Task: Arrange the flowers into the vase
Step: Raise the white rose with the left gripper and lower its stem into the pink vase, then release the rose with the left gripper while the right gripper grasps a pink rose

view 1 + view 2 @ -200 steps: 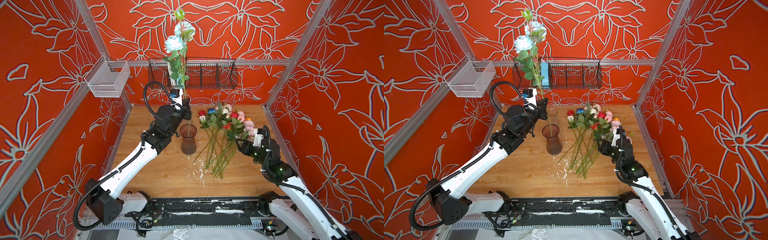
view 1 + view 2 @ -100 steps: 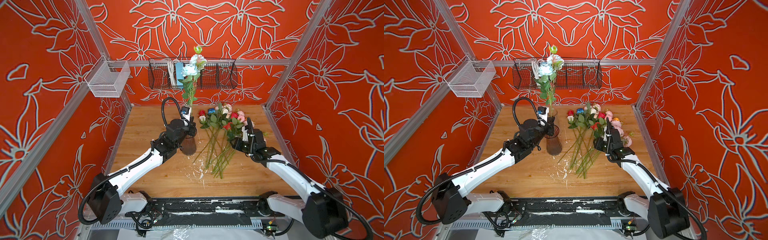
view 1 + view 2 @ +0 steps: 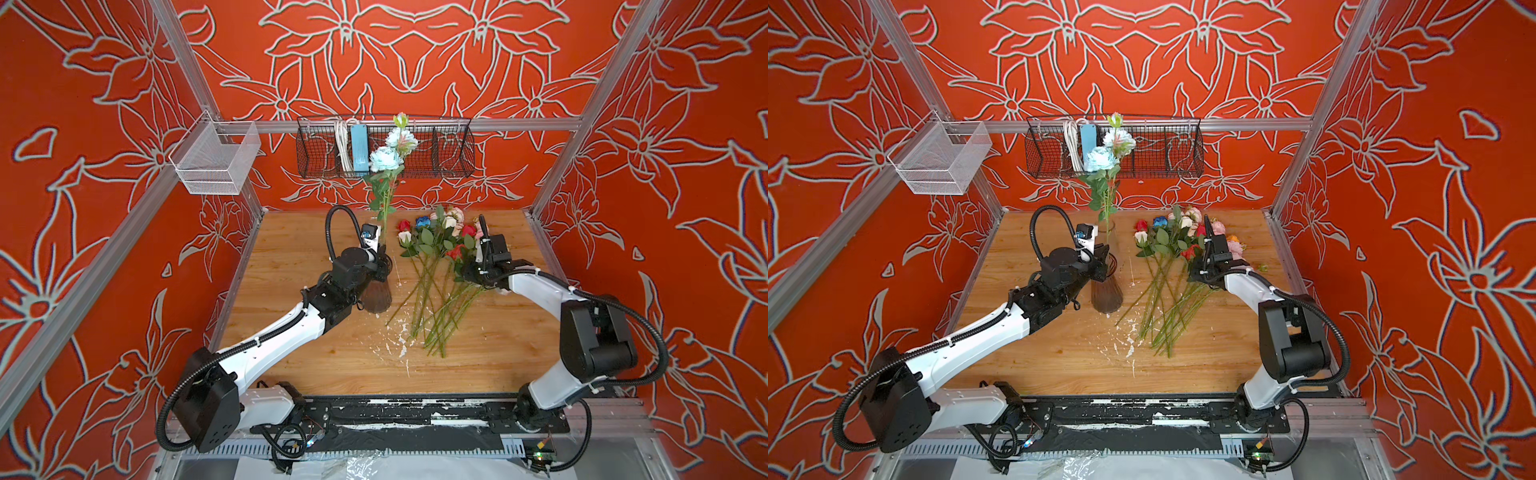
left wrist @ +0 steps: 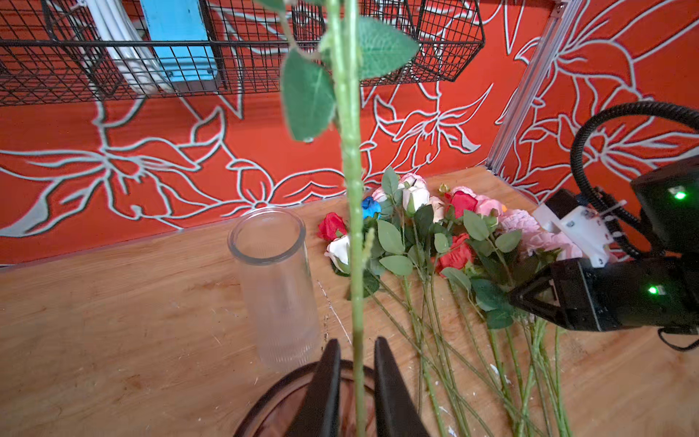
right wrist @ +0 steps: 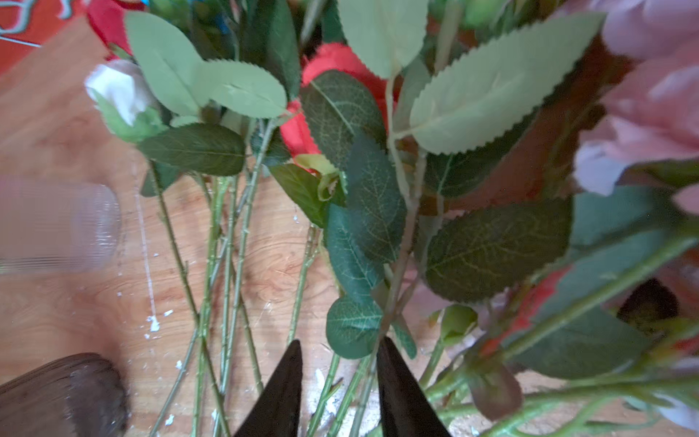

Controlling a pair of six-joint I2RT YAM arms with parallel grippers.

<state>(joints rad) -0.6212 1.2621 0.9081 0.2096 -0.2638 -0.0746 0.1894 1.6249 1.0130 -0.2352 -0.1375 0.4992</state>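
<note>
Jaws on outstretched left arm [image 3: 270, 345] stand parted around stem [image 4: 351, 189] in vase [image 3: 1106, 297]; right arm's [image 3: 536, 286] jaws spread over flowers [image 3: 432, 249].

Left end effector [image 4: 355, 340] slightly parted; right end effector [image 5: 340, 340] parted wider, low

Two vases [image 3: 376, 297] [image 4: 276, 287], two wire baskets [image 3: 453, 149] [image 3: 216, 166], one standing flower [image 3: 383, 160], lying flowers [image 3: 424, 249] too tangled to count
</note>
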